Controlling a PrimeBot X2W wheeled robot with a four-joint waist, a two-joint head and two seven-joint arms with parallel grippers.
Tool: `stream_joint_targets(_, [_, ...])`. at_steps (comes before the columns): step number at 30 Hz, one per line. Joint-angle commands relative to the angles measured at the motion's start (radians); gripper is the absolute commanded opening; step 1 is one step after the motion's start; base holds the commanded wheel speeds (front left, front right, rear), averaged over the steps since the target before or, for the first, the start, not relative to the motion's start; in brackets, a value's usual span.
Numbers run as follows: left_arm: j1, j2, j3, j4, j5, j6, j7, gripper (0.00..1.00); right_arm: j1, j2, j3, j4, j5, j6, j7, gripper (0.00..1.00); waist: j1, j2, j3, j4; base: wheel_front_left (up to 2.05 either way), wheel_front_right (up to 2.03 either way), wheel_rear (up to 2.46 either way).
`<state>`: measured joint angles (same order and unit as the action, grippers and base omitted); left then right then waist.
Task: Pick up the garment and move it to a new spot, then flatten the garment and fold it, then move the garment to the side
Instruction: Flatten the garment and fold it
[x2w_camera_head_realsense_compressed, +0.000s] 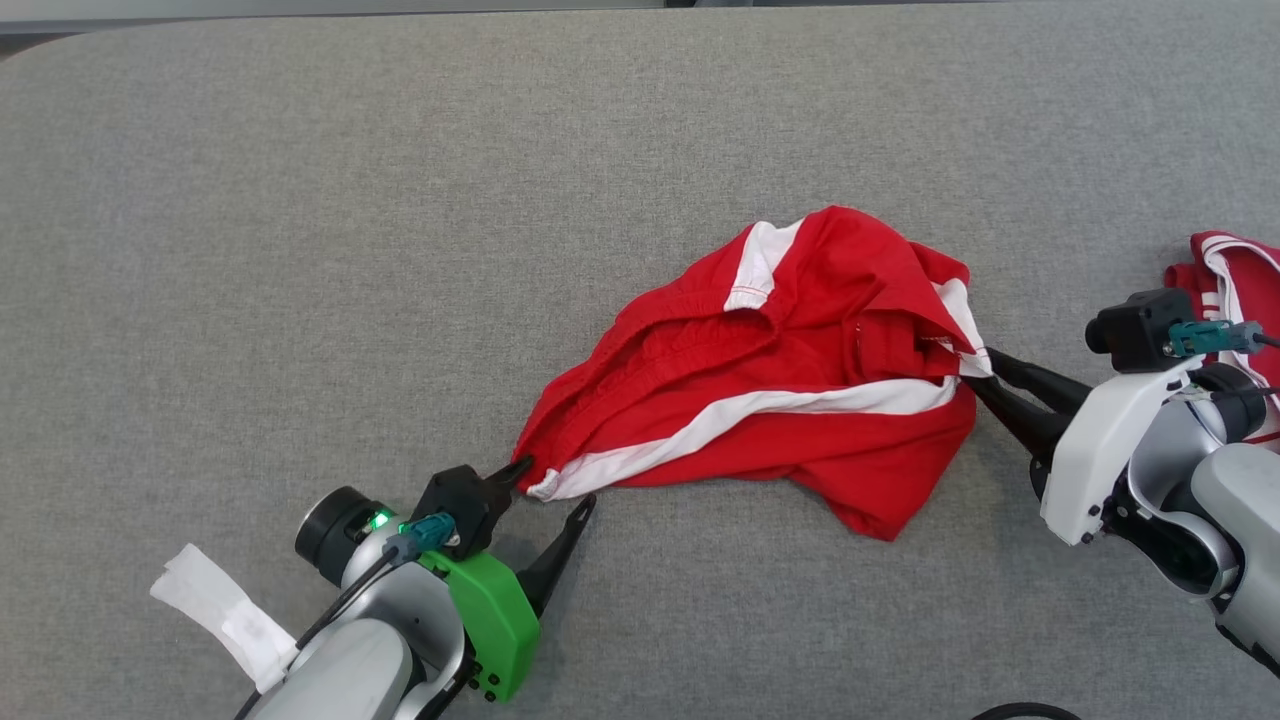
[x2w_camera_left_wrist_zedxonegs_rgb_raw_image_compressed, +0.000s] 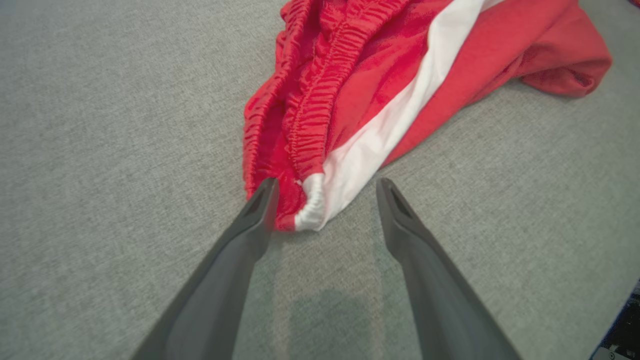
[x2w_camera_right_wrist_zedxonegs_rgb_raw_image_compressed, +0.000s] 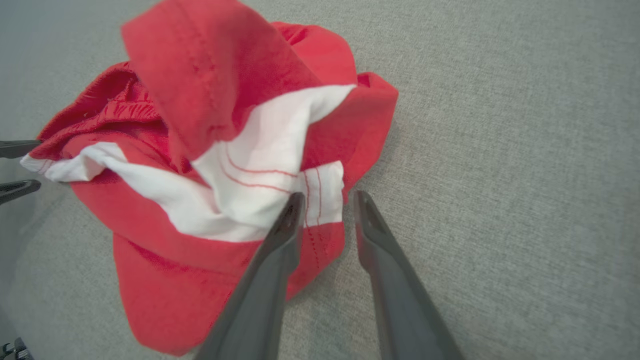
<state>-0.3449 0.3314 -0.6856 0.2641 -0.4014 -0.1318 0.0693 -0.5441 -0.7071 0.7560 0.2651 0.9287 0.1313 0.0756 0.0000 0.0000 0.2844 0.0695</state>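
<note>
Red garment (x2w_camera_head_realsense_compressed: 800, 400) lies crumpled mid-frame on the grey bench (x2w_camera_head_realsense_compressed: 300, 200), flattening and folding undone; my spread left gripper (x2w_camera_head_realsense_compressed: 557, 483) straddles its waistband corner and my slightly parted right gripper (x2w_camera_head_realsense_compressed: 979, 368) straddles its hem.

Cut off by top edge in left wrist view: crumpled red fabric shorts with white side stripes (x2w_camera_left_wrist_zedxonegs_rgb_raw_image_compressed: 395, 75).
In right wrist view, lower red fold hidden behind one finger (x2w_camera_right_wrist_zedxonegs_rgb_raw_image_compressed: 260, 280) of right gripper (x2w_camera_right_wrist_zedxonegs_rgb_raw_image_compressed: 327, 200).
There, left gripper (x2w_camera_right_wrist_zedxonegs_rgb_raw_image_compressed: 37, 166) cut by left edge, finger ends alone seen.
In head view, second red-and-white cloth (x2w_camera_head_realsense_compressed: 1232, 262) cut by right edge, partly hidden behind black wrist camera block (x2w_camera_head_realsense_compressed: 1140, 325); kind not told.
Dark curved cable (x2w_camera_head_realsense_compressed: 1030, 712) cut by bottom edge.
Dark blurred corner object (x2w_camera_left_wrist_zedxonegs_rgb_raw_image_compressed: 620, 325) not identified.
</note>
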Motion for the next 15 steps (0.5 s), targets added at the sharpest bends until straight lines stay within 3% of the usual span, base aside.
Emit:
stream_joint_targets(1, [-0.001, -0.002, 0.001, -0.001, -0.019, 0.003, 0.0, 0.5, -0.012, -0.01, 0.005, -0.004, 0.01, -0.001, -0.01, 0.0, 0.0, 0.0, -0.002, -0.002, 0.0, 0.0, 0.0])
stream_joint_targets(3, [0.01, -0.009, -0.002, -0.012, -0.049, 0.003, 0.005, 0.0, -0.011, -0.025, 0.014, -0.014, 0.027, -0.001, -0.022, 0.0, 0.0, 0.0, -0.005, -0.006, 0.0, 0.0, 0.0])
stream_joint_targets(10, [0.064, -0.051, 0.07, -0.11, -0.296, 0.002, 0.006, 0.0, 0.002, -0.104, 0.008, -0.06, 0.058, -0.001, -0.076, 0.0, 0.0, 0.0, -0.025, -0.034, 0.0, 0.0, 0.0])
stream_joint_targets(15, [0.101, -0.054, 0.125, -0.215, -0.4, 0.016, 0.017, 0.0, 0.037, -0.152, -0.028, -0.102, 0.09, -0.001, -0.106, 0.0, 0.0, 0.0, -0.049, -0.054, 0.0, 0.0, 0.0])
